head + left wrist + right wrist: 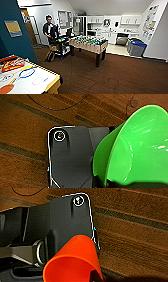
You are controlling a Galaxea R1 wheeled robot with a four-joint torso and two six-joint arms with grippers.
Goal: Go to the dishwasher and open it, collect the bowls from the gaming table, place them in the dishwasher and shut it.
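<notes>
A foosball table (89, 44) with a green pitch stands mid-room on the brown floor (120, 75), a person (50, 28) and a black cart (61, 46) just beside its far end, and open floor runs past it toward the dishwasher (122, 39) under the white counter, with blue bins (136, 47) near it. The gaming table (48, 82) fills the near corner, a blue ring (26, 73) on its white top; no writing is legible. The green bowl (135, 146) sits large at the left wrist and the orange bowl (72, 260) at the right wrist, though I cannot tell whether either claw grips them.

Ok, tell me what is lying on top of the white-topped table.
On the gaming table lie a red and orange packet and an orange disc. The rest of its top runs out of view.
</notes>
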